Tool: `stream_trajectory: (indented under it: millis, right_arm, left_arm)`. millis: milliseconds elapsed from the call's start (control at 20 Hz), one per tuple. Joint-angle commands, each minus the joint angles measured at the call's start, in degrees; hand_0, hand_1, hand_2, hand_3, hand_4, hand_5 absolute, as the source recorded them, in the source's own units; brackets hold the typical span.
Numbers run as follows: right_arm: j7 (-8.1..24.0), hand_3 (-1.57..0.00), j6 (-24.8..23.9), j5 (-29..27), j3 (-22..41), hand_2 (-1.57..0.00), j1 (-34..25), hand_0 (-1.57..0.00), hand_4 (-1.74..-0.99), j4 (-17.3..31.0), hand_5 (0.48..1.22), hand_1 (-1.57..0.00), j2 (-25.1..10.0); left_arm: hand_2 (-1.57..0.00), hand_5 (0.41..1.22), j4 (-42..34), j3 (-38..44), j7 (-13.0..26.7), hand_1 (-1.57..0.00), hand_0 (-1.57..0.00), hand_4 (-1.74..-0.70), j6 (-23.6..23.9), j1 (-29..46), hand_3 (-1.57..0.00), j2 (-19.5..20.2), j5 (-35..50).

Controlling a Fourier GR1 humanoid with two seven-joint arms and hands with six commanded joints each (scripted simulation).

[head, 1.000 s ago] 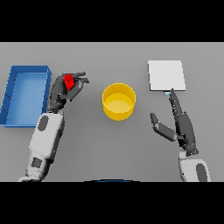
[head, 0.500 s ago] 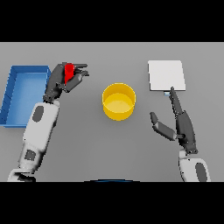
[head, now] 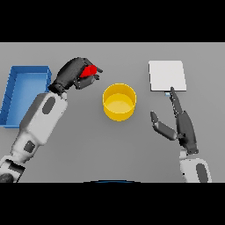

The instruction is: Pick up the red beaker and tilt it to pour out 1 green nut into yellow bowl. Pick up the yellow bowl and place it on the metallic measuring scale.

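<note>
Red beaker [head: 89, 71] is up off the grey worktop [head: 79, 145] right now, wrapped in the fingers of the left hand [head: 74, 74] in the upper left of the frame, so the pick-up part looks done and we're in the carry-to-pour step. You only see a bit of red poking out between the dark fingers, so I can't tell how tilted it is, and no green nut is visible anywhere.

Yellow bowl [head: 119, 101] sits near the middle of the frame, just right of and below the beaker, not touching anything. Looks empty from here, though a small nut would be hard to spot.

Right hand [head: 180, 125] is at the lower right with fingers straight and spread, holding nothing, one fingertip reaching up near the bottom edge of the metallic measuring scale [head: 166, 75] in the upper right. Blue bin [head: 13, 88] is at the far left, not involved.

My guess for the next move: bring the beaker mouth over the bowl's rim, then tip gently so just one nut rolls out instead of a pile.
</note>
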Motion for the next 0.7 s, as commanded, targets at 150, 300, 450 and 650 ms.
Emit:
stream_trajectory:
  millis: [150, 300, 450, 650]
  right_arm:
    - [-0.73, 0.0, 0.98, -1.02, 0.09, 0.0, 1.04, 0.0, -1.183, 0.14, 0.671, 0.0, 0.15]
    - [0.21, 0.0, 0.92, -1.93, -0.63, 0.0, 0.53, 0.0, -1.187, -0.22, 0.676, 0.0, 0.17]
    - [1.16, 0.0, 0.93, -2.42, -0.78, 0.0, 0.78, 0.0, -1.191, -0.18, 0.675, 0.0, 0.53]
    - [1.35, 0.0, 1.55, -4.22, -1.24, 0.0, 1.22, 0.0, -1.202, 0.21, 0.651, 0.0, 1.19]
  left_arm:
    - [-1.57, 1.174, 1.58, -7.81, 3.52, -1.57, -1.57, -1.74, -1.59, -4.85, -1.57, 1.83, -8.95]
    - [-1.57, 1.197, 2.75, -13.62, 4.69, -1.57, -1.57, -1.74, -4.66, -7.49, -1.57, 2.71, -14.42]
    - [-1.57, 1.209, 5.96, -18.38, 4.77, -1.57, -1.57, -1.7, -8.56, -12.03, -1.44, 3.05, -19.11]
    - [-1.57, 1.216, 8.5, -24.17, 1.99, -1.57, -1.57, -1.72, -12.92, -16.85, -1.33, 4.01, -23.99]
